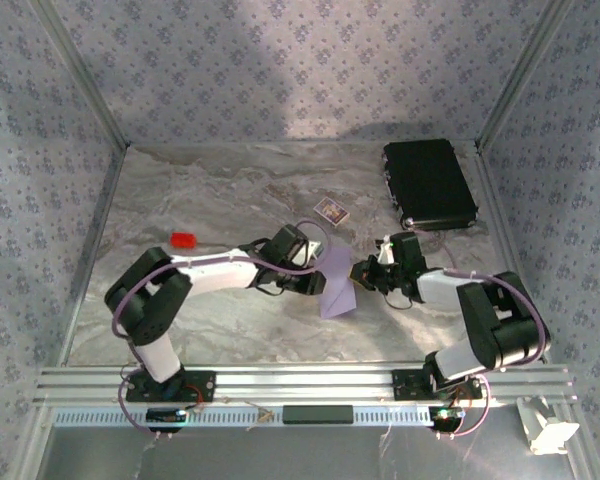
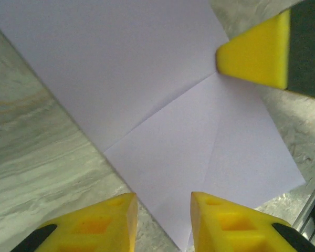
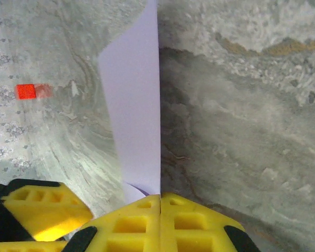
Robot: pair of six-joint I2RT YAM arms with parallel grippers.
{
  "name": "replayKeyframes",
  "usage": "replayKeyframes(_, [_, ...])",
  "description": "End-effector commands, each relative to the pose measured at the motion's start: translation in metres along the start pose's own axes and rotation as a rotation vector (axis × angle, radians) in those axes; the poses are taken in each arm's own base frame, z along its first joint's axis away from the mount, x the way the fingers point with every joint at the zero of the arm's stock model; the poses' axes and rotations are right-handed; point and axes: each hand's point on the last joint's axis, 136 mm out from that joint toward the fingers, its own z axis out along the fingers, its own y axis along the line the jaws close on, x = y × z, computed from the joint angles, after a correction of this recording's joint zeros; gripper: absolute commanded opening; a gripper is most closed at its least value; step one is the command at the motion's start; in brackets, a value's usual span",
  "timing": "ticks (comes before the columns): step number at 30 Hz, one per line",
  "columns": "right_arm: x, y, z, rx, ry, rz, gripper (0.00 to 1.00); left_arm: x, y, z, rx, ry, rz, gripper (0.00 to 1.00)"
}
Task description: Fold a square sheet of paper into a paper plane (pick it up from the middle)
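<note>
The square sheet of paper [image 1: 337, 287] is pale lilac and lies folded in the middle of the table, with flaps and creases showing in the left wrist view [image 2: 168, 131]. My left gripper [image 1: 318, 268] [image 2: 161, 223] hovers over its left side, open, with nothing between its yellow fingers. My right gripper [image 1: 362, 275] [image 3: 160, 202] is shut on the paper's right edge, and the sheet [image 3: 134, 105] stands up on edge out of its closed tips. A right fingertip [image 2: 254, 52] touches the paper where the creases meet. The paper plane is not finished yet.
A small red block [image 1: 184, 240] [image 3: 25, 91] lies at the left of the marble table [image 1: 210, 320]. A small patterned card [image 1: 331, 211] sits behind the paper. A black case [image 1: 430, 185] occupies the back right corner. Patterned walls enclose three sides; an aluminium rail [image 1: 300, 383] runs along the front.
</note>
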Motion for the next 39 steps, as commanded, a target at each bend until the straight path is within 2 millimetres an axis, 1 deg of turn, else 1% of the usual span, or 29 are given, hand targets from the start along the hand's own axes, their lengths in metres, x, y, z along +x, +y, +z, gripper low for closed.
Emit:
replayKeyframes(1, [-0.002,0.003,-0.01,0.043,-0.021,-0.062,0.05,-0.019,-0.001,-0.02,-0.044,-0.113,0.022,0.35])
replayKeyframes(9, [-0.006,0.014,-0.026,0.084,-0.081,-0.129,0.04,-0.035,0.004,-0.056,-0.123,-0.26,0.042,0.39])
replayKeyframes(14, [-0.006,0.023,-0.038,0.159,-0.13,-0.224,0.04,-0.039,0.019,-0.082,-0.219,-0.356,0.029,0.42])
replayKeyframes(18, [-0.005,0.036,-0.051,0.217,-0.192,-0.346,0.03,-0.043,0.025,-0.105,-0.261,-0.437,0.018,0.52])
replayKeyframes(22, [-0.006,0.043,-0.065,0.25,-0.24,-0.395,0.03,-0.046,0.027,-0.123,-0.272,-0.496,0.019,0.61])
replayKeyframes(25, [-0.006,0.047,-0.073,0.274,-0.258,-0.416,0.03,-0.047,0.031,-0.133,-0.303,-0.511,0.009,0.63])
replayKeyframes(29, [-0.006,0.05,-0.084,0.335,-0.279,-0.449,0.03,-0.052,0.024,-0.149,-0.283,-0.568,0.014,0.67])
replayKeyframes(32, [-0.007,0.047,-0.092,0.405,-0.293,-0.466,0.03,-0.055,0.027,-0.16,-0.298,-0.616,-0.003,0.76])
replayKeyframes(33, [-0.008,0.044,-0.095,0.434,-0.293,-0.471,0.03,-0.055,0.03,-0.163,-0.307,-0.634,-0.018,0.81])
replayKeyframes(34, [-0.008,0.045,-0.098,0.454,-0.294,-0.481,0.03,-0.055,0.034,-0.166,-0.316,-0.646,-0.04,0.9])
replayKeyframes(35, [-0.008,0.045,-0.1,0.476,-0.294,-0.493,0.03,-0.055,0.037,-0.168,-0.318,-0.654,-0.059,0.96])
replayKeyframes(36, [-0.008,0.044,-0.102,0.506,-0.296,-0.506,0.03,-0.055,0.04,-0.172,-0.325,-0.662,-0.076,1.0])
replayKeyframes(39, [-0.01,0.045,-0.11,0.587,-0.308,-0.558,0.03,-0.05,0.055,-0.179,-0.353,-0.675,-0.13,1.0])
